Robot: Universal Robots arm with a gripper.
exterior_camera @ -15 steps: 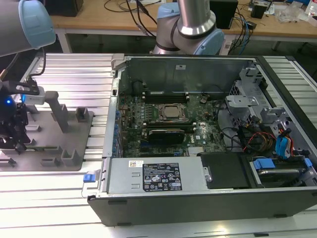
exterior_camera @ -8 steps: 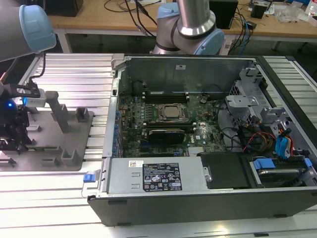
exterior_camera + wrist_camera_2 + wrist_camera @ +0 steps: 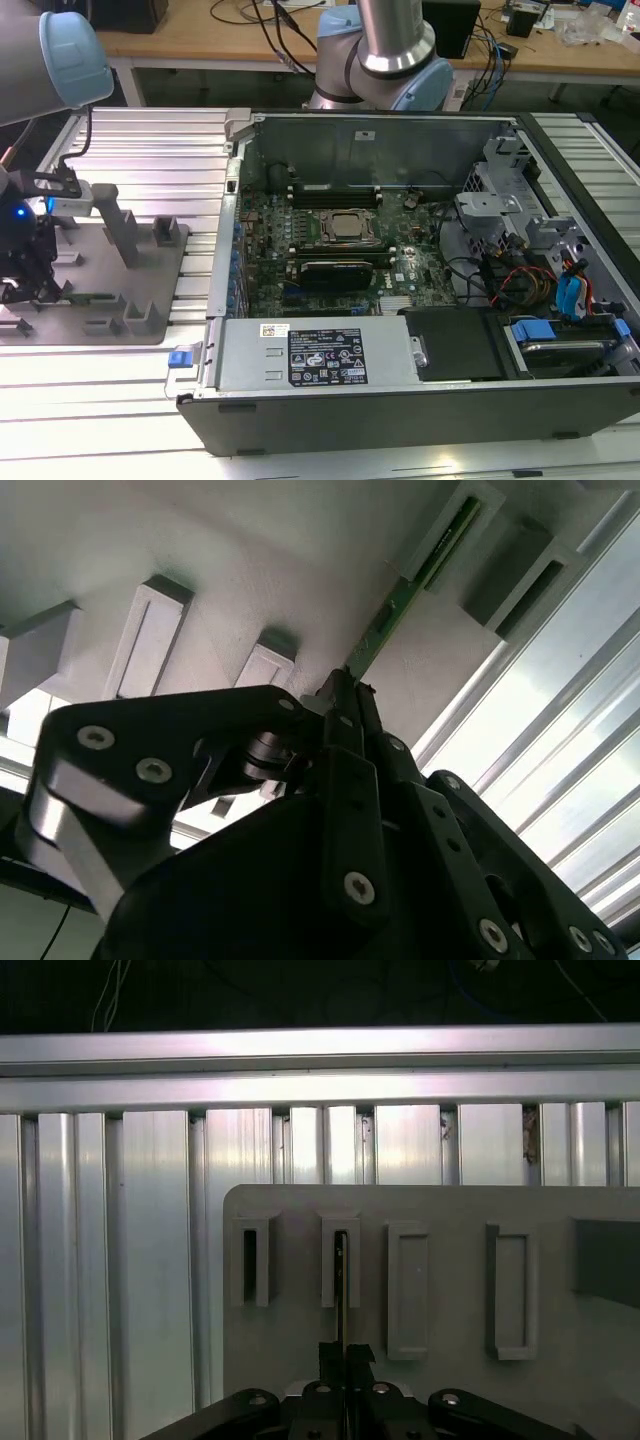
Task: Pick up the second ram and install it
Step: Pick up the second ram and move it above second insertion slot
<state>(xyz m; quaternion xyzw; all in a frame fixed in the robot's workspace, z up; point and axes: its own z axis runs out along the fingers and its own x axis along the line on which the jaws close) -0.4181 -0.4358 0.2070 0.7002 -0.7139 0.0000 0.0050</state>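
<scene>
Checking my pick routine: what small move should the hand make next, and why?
Probably a straight lift away from the grey holder tray: in the second wrist view the hand appears closed on the second ram, whose far end sits in it.

Holder tray (image 3: 450, 1210): grey matt plastic. Table (image 3: 150, 1260): ribbed bright alu, glossy. Second ram (image 3: 392, 608): green PCB.

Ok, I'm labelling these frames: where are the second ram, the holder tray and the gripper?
second ram (image 3: 398, 602), second wrist view, green board's middle.
holder tray (image 3: 450, 1210), first wrist view, bare grey plate.
gripper (image 3: 345, 1352), first wrist view, between the fingertips.
</scene>
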